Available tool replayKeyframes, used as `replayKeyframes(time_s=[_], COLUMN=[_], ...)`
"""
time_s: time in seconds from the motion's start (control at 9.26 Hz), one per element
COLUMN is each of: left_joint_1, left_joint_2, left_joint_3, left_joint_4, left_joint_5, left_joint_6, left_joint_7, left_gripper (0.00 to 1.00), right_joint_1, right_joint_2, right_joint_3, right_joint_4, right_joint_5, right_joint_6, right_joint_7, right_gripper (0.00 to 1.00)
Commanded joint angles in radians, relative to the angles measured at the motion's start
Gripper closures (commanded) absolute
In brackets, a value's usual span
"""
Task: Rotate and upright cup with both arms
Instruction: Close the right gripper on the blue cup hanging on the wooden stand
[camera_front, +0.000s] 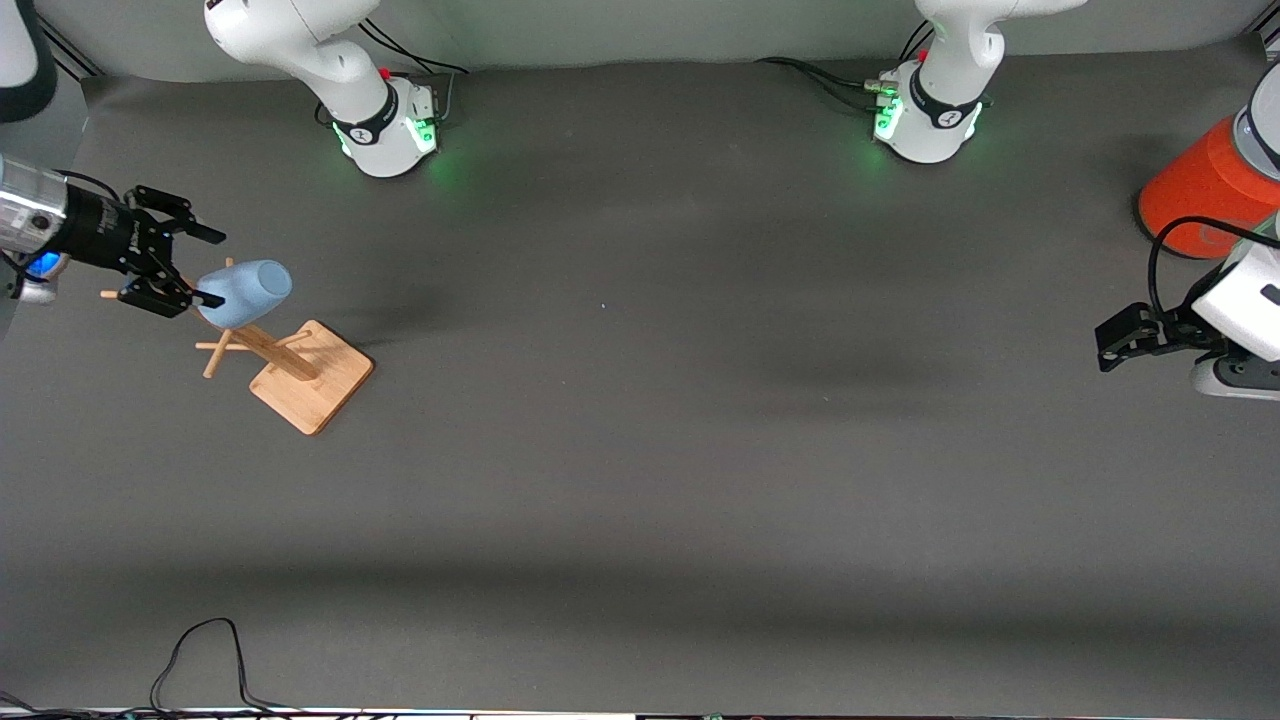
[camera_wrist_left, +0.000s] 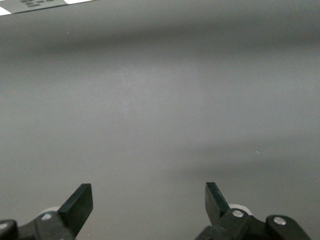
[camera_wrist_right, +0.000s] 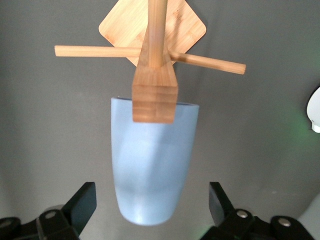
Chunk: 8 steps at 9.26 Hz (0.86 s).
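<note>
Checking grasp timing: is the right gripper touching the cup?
Apart. Right wrist view shows grey table between each of the right gripper's open fingers and the cup.

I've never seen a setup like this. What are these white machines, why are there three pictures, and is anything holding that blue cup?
They are two robot arms at a grey table, each ending in a two-finger gripper. One picture looks down from across the table; the other two come from cameras on each arm's wrist. The light-blue cup hangs on a peg of a wooden rack. The right gripper is open with its fingers on either side of the cup, not yet holding it. The left gripper waits open over bare table at its own end, near an orange can.
</note>
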Motion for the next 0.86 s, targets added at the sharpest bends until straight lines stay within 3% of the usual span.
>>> replayKeyframes(time_s=[0.0, 0.54, 0.76], left_joint_1=[-0.004, -0.004, -0.003], left_joint_2=[0.002, 0.002, 0.004], left_joint_3=[0.004, 0.004, 0.004], left_joint_4=[0.012, 0.010, 0.010], left_joint_5=[0.006, 0.008, 0.008], left_joint_6=[-0.016, -0.016, -0.016], left_joint_7=[0.015, 0.015, 0.015], left_gripper=[0.00, 0.00, 0.00], right_joint_1=[0.011, 0.014, 0.028], right_joint_2=[-0.030, -0.012, -0.001], right_joint_3=[0.008, 0.010, 0.010], right_joint_4=[-0.090, -0.139, -0.138], right_joint_5=[0.014, 0.014, 0.016], right_joint_6=[0.112, 0.198, 0.203], right_joint_7=[0.032, 0.018, 0.012], right_gripper=[0.00, 0.00, 0.26])
